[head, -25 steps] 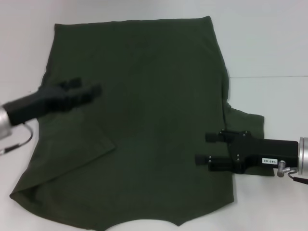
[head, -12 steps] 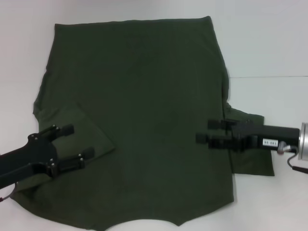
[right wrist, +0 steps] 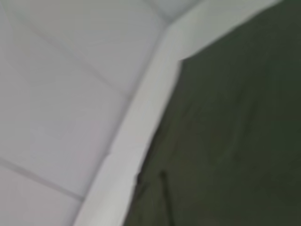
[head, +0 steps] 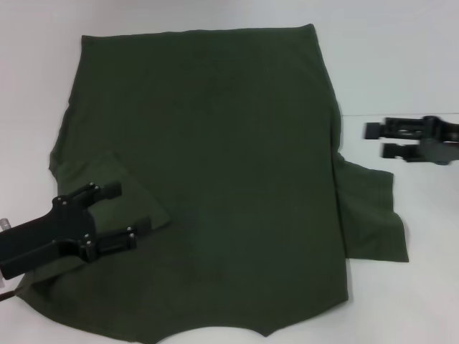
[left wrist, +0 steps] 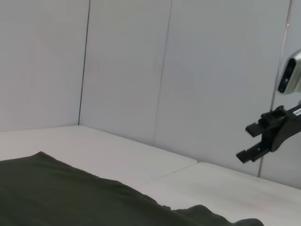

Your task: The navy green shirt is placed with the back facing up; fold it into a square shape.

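Observation:
The navy green shirt [head: 215, 165] lies spread flat on the white table [head: 401, 64]. Its left sleeve [head: 118, 179] is folded inward onto the body, and its right sleeve [head: 369, 211] sticks out flat to the right. My left gripper [head: 113, 217] is over the folded sleeve near the shirt's lower left, open and holding nothing. My right gripper [head: 380, 139] is off the cloth to the right, beyond the shirt's right edge, open and holding nothing. The left wrist view shows the shirt [left wrist: 70, 197] low down and the right gripper [left wrist: 256, 141] raised above the table. The right wrist view shows blurred shirt fabric [right wrist: 235, 141].
A seam in the table top [head: 358, 115] runs rightward from the shirt's right edge. White walls [left wrist: 141, 70] enclose the far side of the table. Bare table lies on the right and at the back.
My right gripper has pulled off the shirt, moving right and toward the back. My left gripper dropped from the shirt's mid-left to the lower left over the folded sleeve.

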Robot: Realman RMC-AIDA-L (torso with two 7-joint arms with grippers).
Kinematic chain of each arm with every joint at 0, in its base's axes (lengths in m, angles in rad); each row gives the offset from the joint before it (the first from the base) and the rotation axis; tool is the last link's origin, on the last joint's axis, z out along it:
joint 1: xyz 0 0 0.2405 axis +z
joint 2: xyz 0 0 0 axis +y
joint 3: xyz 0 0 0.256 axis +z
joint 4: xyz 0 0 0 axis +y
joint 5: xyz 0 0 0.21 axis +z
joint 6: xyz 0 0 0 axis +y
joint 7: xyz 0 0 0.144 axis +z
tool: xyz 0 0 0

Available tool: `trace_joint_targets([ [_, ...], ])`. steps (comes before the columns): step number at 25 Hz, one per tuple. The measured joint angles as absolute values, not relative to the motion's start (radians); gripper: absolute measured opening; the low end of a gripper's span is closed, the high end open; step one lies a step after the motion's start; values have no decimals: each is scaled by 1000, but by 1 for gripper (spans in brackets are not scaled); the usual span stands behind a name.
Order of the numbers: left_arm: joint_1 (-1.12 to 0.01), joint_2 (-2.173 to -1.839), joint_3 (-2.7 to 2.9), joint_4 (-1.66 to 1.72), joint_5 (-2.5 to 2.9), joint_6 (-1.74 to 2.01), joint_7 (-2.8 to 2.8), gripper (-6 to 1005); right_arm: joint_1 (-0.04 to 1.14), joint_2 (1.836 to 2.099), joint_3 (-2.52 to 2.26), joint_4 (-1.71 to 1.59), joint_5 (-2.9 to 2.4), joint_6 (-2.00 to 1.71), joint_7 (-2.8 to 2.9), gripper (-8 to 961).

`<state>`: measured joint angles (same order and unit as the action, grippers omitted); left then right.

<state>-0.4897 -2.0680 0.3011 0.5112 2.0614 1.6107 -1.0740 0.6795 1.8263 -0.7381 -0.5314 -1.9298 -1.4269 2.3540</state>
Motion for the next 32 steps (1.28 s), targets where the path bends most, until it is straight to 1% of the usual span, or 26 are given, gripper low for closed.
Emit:
trace_joint_targets([
  [2, -493, -2069, 302, 511, 2061, 1611, -1072, 945, 679, 1807, -725, -547, -1994, -1419, 2437, 882],
  [3, -494, -2069, 303, 511, 2061, 1611, -1071, 945, 678, 1801, -710, -563, -2048, -1418, 2476, 882],
  [9, -497, -2069, 302, 511, 2060, 1606, -1071, 945, 690, 1791, -661, -595, -2296, -1438, 2554, 884],
  [15, -498, -2069, 301, 511, 2060, 1605, -1076, 945, 713, 1800, -667, -584, -2405, -1417, 2550, 881],
  [26, -497, -2071, 296, 500, 2060, 1601, -1070, 944, 734, 1810, -670, -486, -2410, -1332, 2511, 876],
  [32, -497, -2071, 296, 500, 2060, 1595, -1070, 944, 742, 1823, -671, -465, -2407, -1305, 2505, 874],
])
